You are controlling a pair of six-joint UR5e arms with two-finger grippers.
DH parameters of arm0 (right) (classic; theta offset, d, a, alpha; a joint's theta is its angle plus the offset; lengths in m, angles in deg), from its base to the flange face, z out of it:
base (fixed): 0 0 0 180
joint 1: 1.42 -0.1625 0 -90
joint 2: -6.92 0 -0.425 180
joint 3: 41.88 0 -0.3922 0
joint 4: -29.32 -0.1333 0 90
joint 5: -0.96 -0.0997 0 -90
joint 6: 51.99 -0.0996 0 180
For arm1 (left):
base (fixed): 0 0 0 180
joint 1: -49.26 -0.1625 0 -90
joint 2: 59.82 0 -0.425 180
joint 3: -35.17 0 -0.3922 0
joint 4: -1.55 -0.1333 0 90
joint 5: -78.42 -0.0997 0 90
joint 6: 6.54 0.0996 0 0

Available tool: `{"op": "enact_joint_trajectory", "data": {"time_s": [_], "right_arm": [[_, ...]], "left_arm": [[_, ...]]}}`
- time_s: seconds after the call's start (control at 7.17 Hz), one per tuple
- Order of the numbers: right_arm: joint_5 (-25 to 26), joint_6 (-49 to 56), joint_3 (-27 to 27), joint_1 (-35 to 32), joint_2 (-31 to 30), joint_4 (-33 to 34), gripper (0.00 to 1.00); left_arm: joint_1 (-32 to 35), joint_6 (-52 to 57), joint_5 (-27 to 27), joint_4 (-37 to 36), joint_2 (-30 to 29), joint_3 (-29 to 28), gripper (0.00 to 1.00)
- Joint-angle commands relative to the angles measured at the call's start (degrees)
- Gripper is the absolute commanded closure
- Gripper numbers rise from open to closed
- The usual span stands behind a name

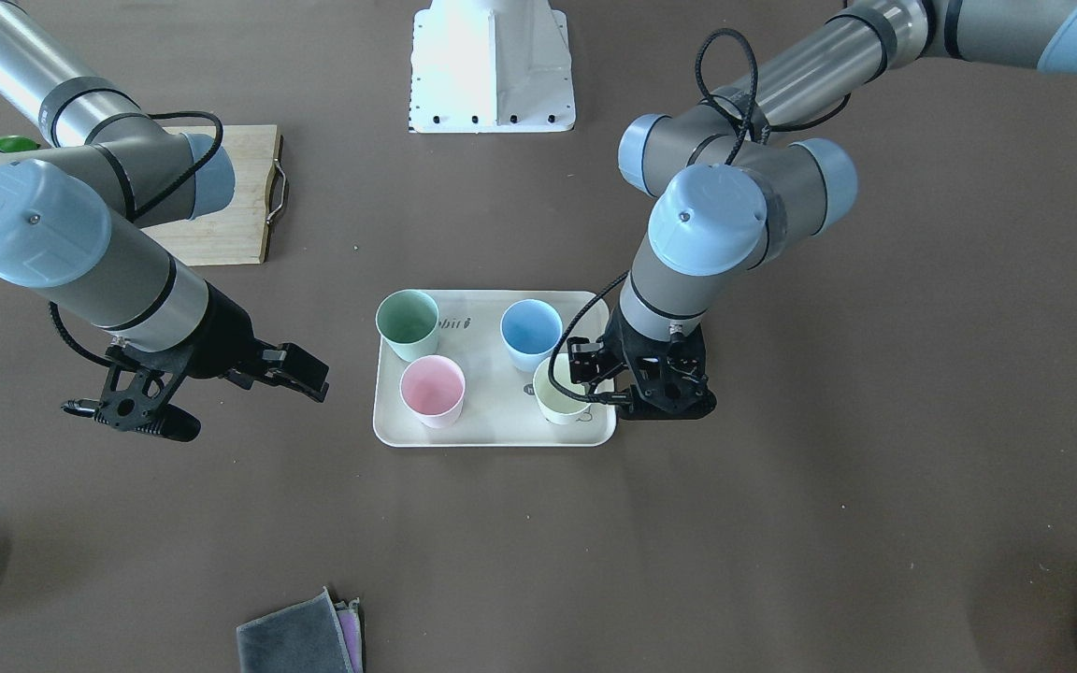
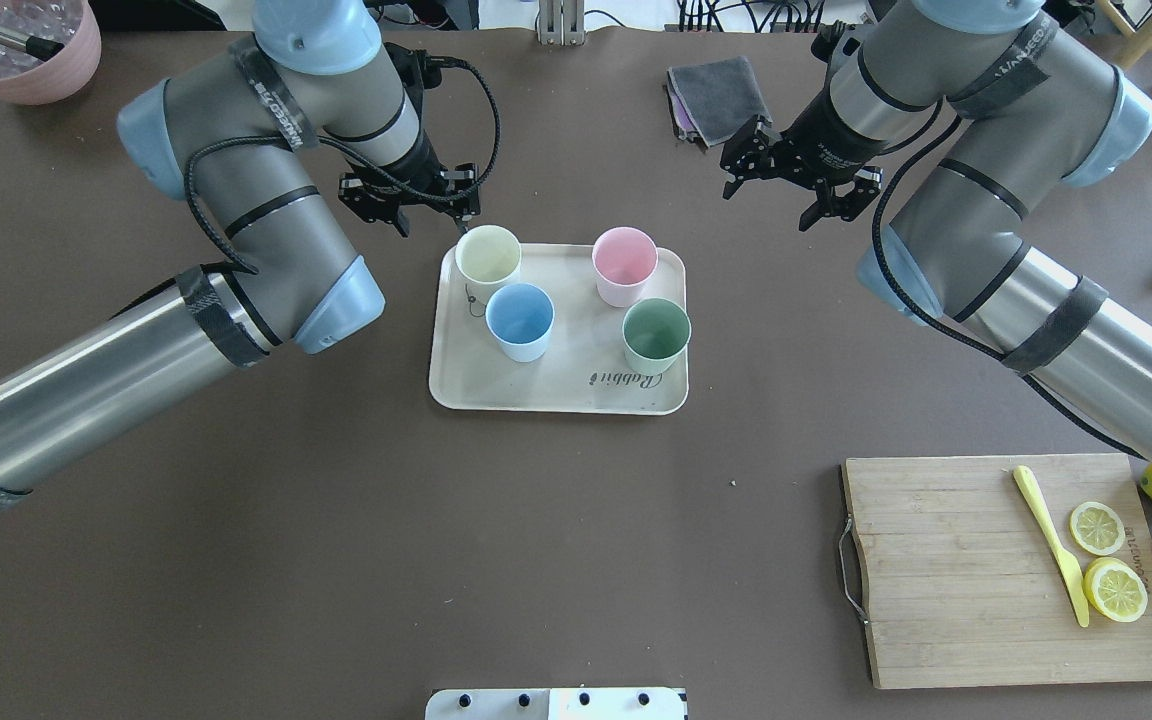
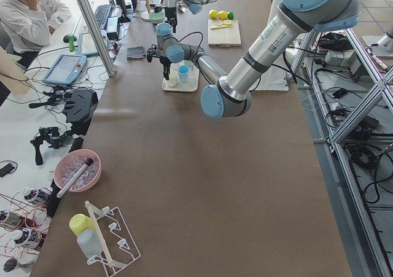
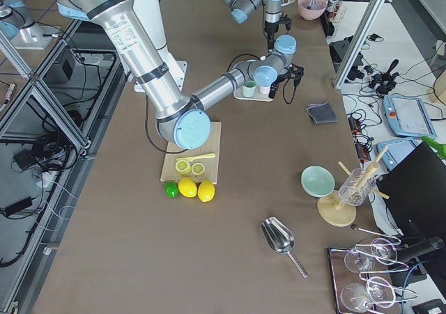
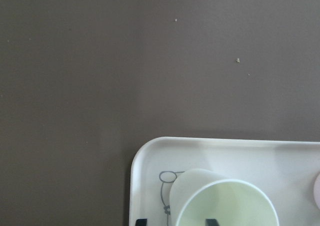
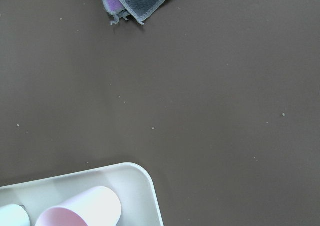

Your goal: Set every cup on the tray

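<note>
Cups, all four, stand upright on the beige tray (image 2: 556, 388) at the middle of the bench (image 2: 336, 520). In the overhead view the cream cup (image 2: 487, 255) sits in the tray's far left corner, with the blue cup (image 2: 520, 318) just beside it toward the robot. The pink cup (image 2: 624, 262) is at the far right, and the green cup (image 2: 656, 333) is nearer the robot on that side, next to the "Rabbit" lettering. The left gripper (image 2: 431, 215) hovers over the tray's far left corner by the cream cup. Its wrist camera shows two dark fingertips (image 5: 211, 221) spread apart, one outside the cup's wall and one over its mouth, neither pressing on the wall. The right gripper (image 2: 774, 200) hangs above bare bench beyond the tray's far right corner, apart from the pink cup, its fingers splayed wide with nothing between them. A folded grey cloth (image 2: 721, 95) lies at the far edge near it. A wooden cutting board (image 2: 966, 590) with lemon slices (image 2: 1106, 560) and a yellow knife (image 2: 1048, 540) lies well apart from the tray, on the robot's right.
</note>
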Motion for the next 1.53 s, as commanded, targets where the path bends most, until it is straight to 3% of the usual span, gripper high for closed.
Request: {"op": "enact_joint_trajectory", "data": {"time_s": [0.0, 0.14, 0.42, 0.56, 0.84, 1.12, 1.4], "right_arm": [[-0.26, 2.42, -3.51, -2.71, -4.37, 0.13, 0.00], [-0.35, 8.18, -7.02, -5.08, -9.36, 0.22, 0.00], [-1.14, 22.59, -9.78, -11.05, -17.55, 0.22, 0.00], [-4.10, 30.14, -9.44, -15.43, -20.37, 0.22, 0.00], [-5.98, 46.04, -9.08, -23.08, -26.18, 2.74, 0.00], [-5.54, 59.77, -8.99, -28.37, -27.60, 10.65, 0.00], [-5.45, 61.77, -10.39, -29.53, -29.71, 10.77, 0.00]], "left_arm": [[4.76, 6.40, 3.45, -0.39, 8.29, 7.69, 0.03], [7.65, 12.62, 3.63, -1.08, 13.31, 11.39, 0.03], [14.93, 30.51, 3.63, -13.15, 16.95, 16.59, 0.03], [19.67, 39.23, 3.63, -17.66, 19.22, 18.70, 0.03], [26.37, 52.09, 4.59, -19.54, 23.35, 18.64, 0.03], [30.51, 59.24, 9.07, -18.85, 28.19, 18.37, 0.03], [31.58, 60.23, 12.76, -18.58, 31.01, 20.38, 0.02]]}}
